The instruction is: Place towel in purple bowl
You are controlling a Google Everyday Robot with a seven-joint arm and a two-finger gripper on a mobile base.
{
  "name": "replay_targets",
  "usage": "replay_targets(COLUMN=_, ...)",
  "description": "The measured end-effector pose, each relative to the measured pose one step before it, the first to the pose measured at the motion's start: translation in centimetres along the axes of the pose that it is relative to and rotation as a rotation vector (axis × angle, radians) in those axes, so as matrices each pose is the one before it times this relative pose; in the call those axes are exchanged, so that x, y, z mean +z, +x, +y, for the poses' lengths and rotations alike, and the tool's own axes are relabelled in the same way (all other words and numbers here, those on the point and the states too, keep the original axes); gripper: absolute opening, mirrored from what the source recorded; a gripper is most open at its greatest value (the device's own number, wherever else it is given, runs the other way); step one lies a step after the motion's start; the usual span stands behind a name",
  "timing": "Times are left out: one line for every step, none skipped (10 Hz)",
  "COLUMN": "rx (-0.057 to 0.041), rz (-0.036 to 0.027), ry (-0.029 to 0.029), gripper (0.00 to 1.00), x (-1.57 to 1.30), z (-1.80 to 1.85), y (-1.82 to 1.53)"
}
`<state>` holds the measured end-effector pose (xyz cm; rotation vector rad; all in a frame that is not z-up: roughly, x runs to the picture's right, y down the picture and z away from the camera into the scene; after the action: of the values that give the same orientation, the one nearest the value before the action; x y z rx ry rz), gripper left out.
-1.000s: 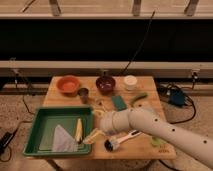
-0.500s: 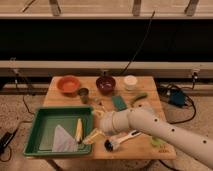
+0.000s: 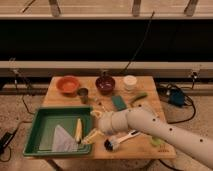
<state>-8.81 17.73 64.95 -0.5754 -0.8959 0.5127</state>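
One towel lies in the green tray, its long axis seemingly front to back, banana beside it; the gripper hovers at the tray's right edge, towel near on its left; it holds nothing; purple bowl sits well behind; no writing is readable.

Thick cream-white tubular arm; yellowish gripper at rim of green tray
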Motion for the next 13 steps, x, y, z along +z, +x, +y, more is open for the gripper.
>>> replay_targets(rx=-0.00032, rz=-0.00827, ry=-0.01140, gripper=0.80, x=1.020, z=0.237, y=-0.473)
replay_targets(rx=-0.00111, rz=-0.01494, ry=-0.02350, gripper=0.80, x=2.330, z=0.551, y=-1.089)
replay_targets(rx=-0.00196, rz=-0.01173, ry=-0.01981, gripper=0.80, x=2.021, z=0.432, y=-0.854)
replay_targets(rx=-0.00299, rz=-0.01128, ry=-0.02344, gripper=0.80, x=2.232, z=0.431, y=-0.892)
replay_targets(rx=-0.00185, rz=-0.00757, ry=-0.01409, gripper=0.80, x=1.545, z=0.160, y=-0.547)
replay_targets(rx=-0.00523, rz=-0.00429, ry=-0.02022, gripper=0.80, x=2.239, z=0.148, y=-0.529)
replay_targets(rx=-0.00291, rz=0.00058, ry=-0.00920, gripper=0.80, x=1.548, z=-0.117, y=-0.094)
replay_targets(rx=0.00029, rz=0.00376, ry=-0.00278, gripper=0.80, x=1.123, z=-0.248, y=0.295)
replay_targets(rx=0.00577, rz=0.00566, ry=0.01185, gripper=0.80, x=1.240, z=-1.097, y=0.665)
replay_targets(rx=0.00541, rz=0.00450, ry=0.01309, gripper=0.80, x=0.303, z=-0.629, y=0.489)
replay_targets(rx=0.00676, rz=0.00450, ry=0.01683, gripper=0.80, x=0.196, z=-0.530, y=0.527)
replay_targets(rx=0.01338, rz=0.00829, ry=0.02827, gripper=0.80, x=0.228, z=-0.790, y=1.041)
replay_targets(rx=0.00902, rz=0.01046, ry=0.02297, gripper=0.80, x=0.465, z=-0.522, y=0.732)
